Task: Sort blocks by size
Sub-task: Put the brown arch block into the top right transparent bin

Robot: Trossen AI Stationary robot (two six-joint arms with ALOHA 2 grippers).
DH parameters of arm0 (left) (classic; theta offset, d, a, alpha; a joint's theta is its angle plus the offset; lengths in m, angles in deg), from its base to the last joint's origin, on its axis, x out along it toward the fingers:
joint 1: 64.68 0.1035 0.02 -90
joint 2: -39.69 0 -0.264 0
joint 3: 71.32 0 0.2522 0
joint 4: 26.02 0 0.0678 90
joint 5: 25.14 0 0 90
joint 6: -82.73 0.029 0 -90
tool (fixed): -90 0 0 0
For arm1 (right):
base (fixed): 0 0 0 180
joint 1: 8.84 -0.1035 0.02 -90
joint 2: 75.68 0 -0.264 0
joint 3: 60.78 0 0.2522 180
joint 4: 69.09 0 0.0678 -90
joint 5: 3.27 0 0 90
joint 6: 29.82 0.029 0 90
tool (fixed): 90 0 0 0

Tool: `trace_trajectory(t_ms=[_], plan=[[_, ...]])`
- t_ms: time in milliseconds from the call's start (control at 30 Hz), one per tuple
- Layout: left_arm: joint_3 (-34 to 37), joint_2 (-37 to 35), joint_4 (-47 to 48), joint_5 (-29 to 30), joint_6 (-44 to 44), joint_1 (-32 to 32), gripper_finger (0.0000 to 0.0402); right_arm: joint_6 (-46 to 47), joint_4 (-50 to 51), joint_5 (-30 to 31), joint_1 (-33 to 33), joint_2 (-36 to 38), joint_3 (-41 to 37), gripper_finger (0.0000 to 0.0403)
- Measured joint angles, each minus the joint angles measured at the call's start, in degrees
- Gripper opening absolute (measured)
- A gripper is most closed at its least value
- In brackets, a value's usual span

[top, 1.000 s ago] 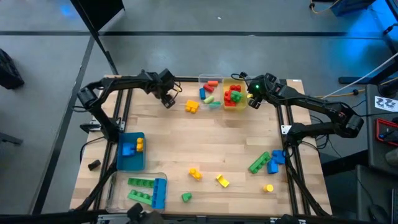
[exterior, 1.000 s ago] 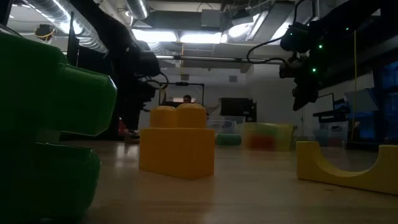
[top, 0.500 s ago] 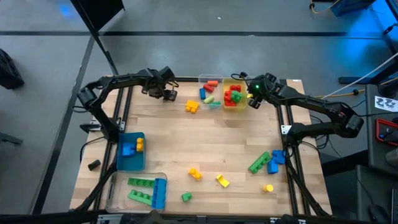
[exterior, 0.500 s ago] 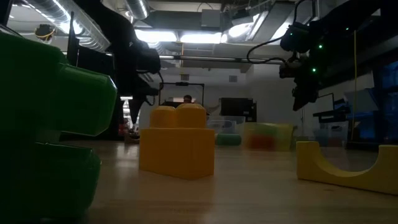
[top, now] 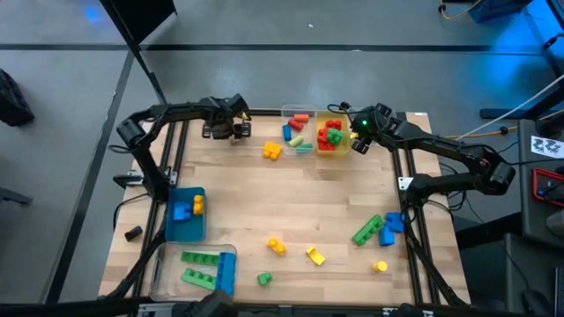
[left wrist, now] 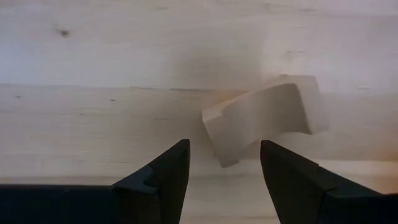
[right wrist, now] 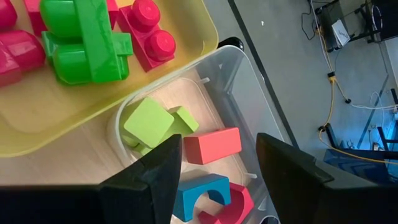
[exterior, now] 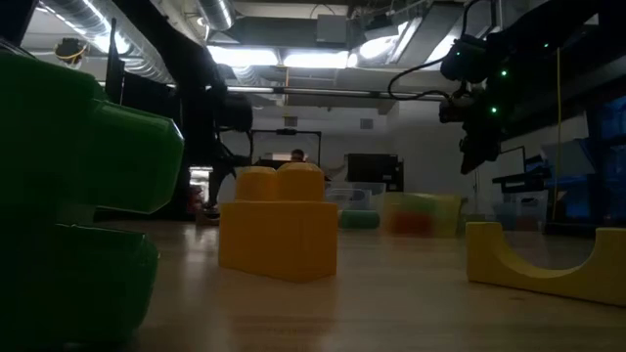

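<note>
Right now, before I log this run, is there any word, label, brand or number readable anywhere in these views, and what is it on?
None can be read.
White sheet off the table's right edge: dark marks, too small to read.
Blocks, such as the yellow block in the low view: no lettering shows.

**Bright Table Up Top, Murk Down Low**

From above, the wooden table sits evenly lit, with a blue glow in the far right corner of the floor. Down at table height it's dim: ceiling strip lights glare white, the arms read as silhouettes, and the green block up close is a soft blur while the yellow block holds sharper. The bins behind are hazy. The left wrist view is washed out and pale; the right wrist view is crisp and vividly coloured.
</note>
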Motion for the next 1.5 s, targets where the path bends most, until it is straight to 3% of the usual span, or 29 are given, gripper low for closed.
trace_trajectory(t_ms=[233, 567, 833, 1500], plan=[[0.0, 1.54, -2.13, -0.33, -2.24, 0.29, 0.0177, 0.0, 0.0, 0.0, 0.0, -0.01, 0.0, 0.0209], [0.0, 1.51, -1.9, -0.42, -2.21, 0.27, 0.0079, 0.0, 0.01, 0.0, 0.0, -0.02, 0.0, 0.0209], [-0.33, 2.75, -2.14, -1.31, 0.39, 0.34, 0.0028, 0.0, 0.09, -0.01, 0.0, -0.02, 0.0, 0.0209], [-4.76, -2.01, -1.39, -7.53, 8.86, 0.23, 0.0016, 0.0, 0.96, -0.02, 0.0, -0.02, 0.0, 0.0209]])
